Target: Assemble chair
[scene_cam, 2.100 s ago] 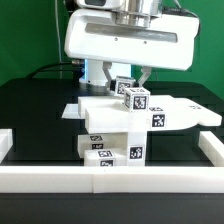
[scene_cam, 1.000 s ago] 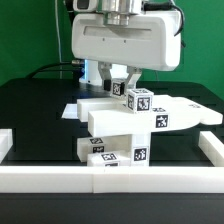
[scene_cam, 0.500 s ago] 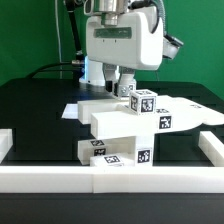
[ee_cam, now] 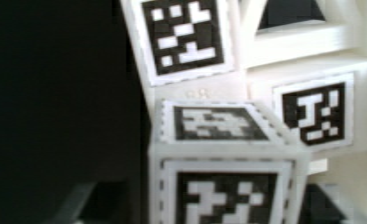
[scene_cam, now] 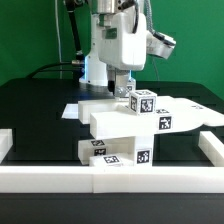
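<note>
The chair (scene_cam: 125, 135) is seen as a stack of white tagged blocks standing just behind the white border rail (scene_cam: 110, 178), near its middle, with a small tagged cube (scene_cam: 138, 101) on top. The gripper (scene_cam: 124, 89) is lowered against the stack beside that cube; whether its fingers are clamped on a part cannot be told, since the wrist view is filled by tags (ee_cam: 215, 125). For the step in hand, judged a seating or twisting move, the wrist should be kept square to the stack so nothing is tipped toward the rail
</note>
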{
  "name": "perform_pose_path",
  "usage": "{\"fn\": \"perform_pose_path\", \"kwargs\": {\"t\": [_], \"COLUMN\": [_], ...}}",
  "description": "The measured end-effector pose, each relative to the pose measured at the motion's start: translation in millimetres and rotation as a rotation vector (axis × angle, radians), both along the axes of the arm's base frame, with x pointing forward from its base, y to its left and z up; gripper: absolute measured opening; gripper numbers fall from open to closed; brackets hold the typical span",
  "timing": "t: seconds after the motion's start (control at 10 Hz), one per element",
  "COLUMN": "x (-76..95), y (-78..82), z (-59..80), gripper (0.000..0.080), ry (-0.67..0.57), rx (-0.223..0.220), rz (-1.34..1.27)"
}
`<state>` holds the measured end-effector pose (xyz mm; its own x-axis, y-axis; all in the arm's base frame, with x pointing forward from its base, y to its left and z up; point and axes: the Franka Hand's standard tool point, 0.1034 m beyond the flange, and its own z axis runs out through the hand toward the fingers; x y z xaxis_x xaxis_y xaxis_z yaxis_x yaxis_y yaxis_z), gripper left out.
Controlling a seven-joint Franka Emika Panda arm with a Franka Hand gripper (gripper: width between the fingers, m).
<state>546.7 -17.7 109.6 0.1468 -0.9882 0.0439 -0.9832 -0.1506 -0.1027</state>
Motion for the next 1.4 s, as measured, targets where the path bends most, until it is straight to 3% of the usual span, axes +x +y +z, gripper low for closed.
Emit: {"fn": "perform_pose_path", "kwargs": {"t": [0.1,0.2,0.3,1.4], "x": [0.1,0.4,0.5,-1.6], "y": [1.5,5.0,6.4,9.8], "z": [0.1,0.4,0.6,-0.1], "gripper": [0.0466,0.0612,0.0638,0.0649], "ry": [0.000,0.000,0.001,0.023], "rx": [-0.002,-0.003,-0.007,-0.088], "rz": [0.019,0.035,0.069,0.831]}}
